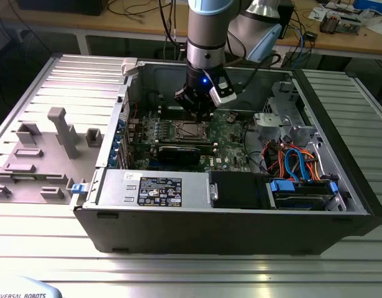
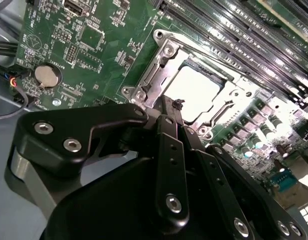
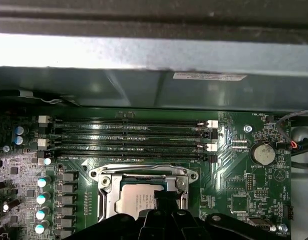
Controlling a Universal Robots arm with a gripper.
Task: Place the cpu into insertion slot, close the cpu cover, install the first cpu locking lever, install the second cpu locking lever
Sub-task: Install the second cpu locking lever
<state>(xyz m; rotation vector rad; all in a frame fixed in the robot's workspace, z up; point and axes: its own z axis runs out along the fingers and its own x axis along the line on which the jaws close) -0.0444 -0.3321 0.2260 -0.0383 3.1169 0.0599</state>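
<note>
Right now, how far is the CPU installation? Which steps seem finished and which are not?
Done, it seems: the cpu sits in the insertion slot, its pale top showing through the window of the cpu cover, which lies flat over it. In hand: the gripper is low at the socket's edge, holding nothing I can see. Whether either locking lever is latched I cannot tell.

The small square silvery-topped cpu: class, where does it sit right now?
The cpu lies in the metal-rimmed insertion slot on the green motherboard, beside the long memory slots, just below the gripper.
</note>
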